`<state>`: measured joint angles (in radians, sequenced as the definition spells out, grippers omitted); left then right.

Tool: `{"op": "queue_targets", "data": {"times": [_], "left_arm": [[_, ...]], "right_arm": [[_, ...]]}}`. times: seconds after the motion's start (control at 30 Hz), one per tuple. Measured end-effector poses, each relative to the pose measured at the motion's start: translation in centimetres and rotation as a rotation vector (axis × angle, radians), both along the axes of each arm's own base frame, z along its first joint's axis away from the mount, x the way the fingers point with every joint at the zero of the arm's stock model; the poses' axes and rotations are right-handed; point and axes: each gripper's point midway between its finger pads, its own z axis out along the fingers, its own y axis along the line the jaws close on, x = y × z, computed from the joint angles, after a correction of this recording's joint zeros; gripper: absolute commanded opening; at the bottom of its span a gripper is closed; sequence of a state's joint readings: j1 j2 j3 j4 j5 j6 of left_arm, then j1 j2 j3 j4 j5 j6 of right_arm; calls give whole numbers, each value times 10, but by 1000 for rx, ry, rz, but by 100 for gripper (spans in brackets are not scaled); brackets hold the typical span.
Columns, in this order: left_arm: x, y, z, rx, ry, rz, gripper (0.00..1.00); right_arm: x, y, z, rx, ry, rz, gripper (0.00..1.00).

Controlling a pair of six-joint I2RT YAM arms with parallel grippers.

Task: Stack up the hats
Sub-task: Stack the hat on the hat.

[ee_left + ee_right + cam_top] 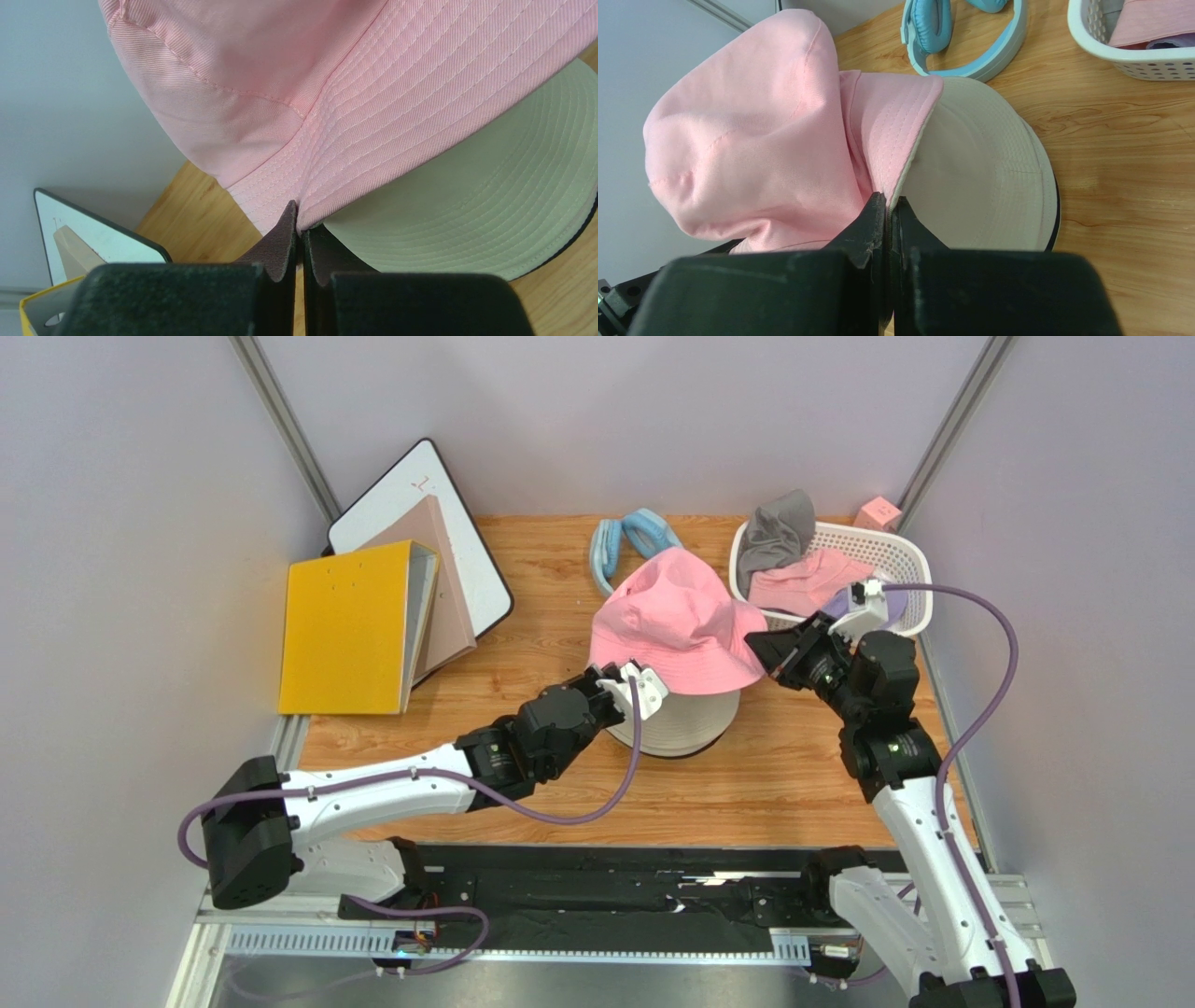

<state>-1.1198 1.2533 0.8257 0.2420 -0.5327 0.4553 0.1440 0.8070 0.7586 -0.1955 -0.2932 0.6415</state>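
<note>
Pink hat: the pink hat point(671, 616) hangs in the air at the middle of the table point(786, 784), stretched between the two arms. It sits above and slightly behind the beige hat point(687, 721).

Left gripper: the left gripper point(300, 217) is closed on the near-left edge of the pink hat's brim, the fabric pinched between its two fingers.

Right gripper: the right gripper point(887, 206) is clamped on the opposite side of the same brim, which folds upward at the pinch.

Why two grips: holding the brim at opposite sides probably keeps the soft crown open and hanging, so it can drop over the hat below rather than land crumpled.

Beige hat: it lies flat on the table, crown up, directly under the pink brim. It looks like the top of the pile being built.

Black brim: a thin black brim point(1057, 210) shows under the beige hat's edge, likely a black hat at the bottom of the pile.

Basket: a white basket point(912, 567) at the back right holds a grey hat point(779, 532), a second pink fabric piece point(807, 581) and a bit of lavender cloth point(838, 602), apparently waiting their turn.

Other things: a light blue padded ring point(631, 539) lies behind the pile. A yellow binder point(344, 630) and a whiteboard point(470, 546) rest at the back left, well apart from the hats.

Next step, judged: centre the pink crown over the beige crown, lower it, then release both sides.
</note>
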Motion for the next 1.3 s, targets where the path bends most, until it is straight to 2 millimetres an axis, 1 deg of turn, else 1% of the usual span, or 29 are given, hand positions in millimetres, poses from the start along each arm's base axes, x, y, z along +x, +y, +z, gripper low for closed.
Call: {"op": "queue_targets", "data": {"times": [0.1,0.2,0.3,0.5,0.8,0.97,1.07,1.1,1.17,1.2,1.23,1.3], "left_arm": [[-4,0,-10,9,11,-13,0],[-8,-1,-21,22,22,-28,0],[-11,-2,-25,24,26,-34,0],[-12,-4,-32,6,36,-33,0],[-11,-9,-49,-12,74,-9,0],[-13,-10,-56,-40,109,1,0],[-17,-8,-56,-76,140,1,36],[-19,-7,-56,-81,149,0,56],[-24,1,-60,-86,190,11,68],[-27,5,-63,-82,205,13,80],[-30,9,-67,-84,228,15,85],[-36,16,-72,-87,261,14,87]], "right_arm": [[-3,-5,-11,-14,16,-22,0],[-5,-9,-29,-27,55,-43,0],[-6,-11,-40,-36,80,-56,0],[-6,-16,-47,-45,90,-86,0],[-6,-22,-70,-66,139,-121,0],[-5,-24,-72,-74,143,-128,0],[-6,-23,-71,-71,141,-125,0],[-6,-23,-70,-70,139,-125,0],[-7,-24,-69,-71,135,-129,0],[-7,-25,-69,-71,134,-132,0],[-7,-25,-68,-70,133,-135,0],[-7,-26,-68,-68,133,-138,0]]}}
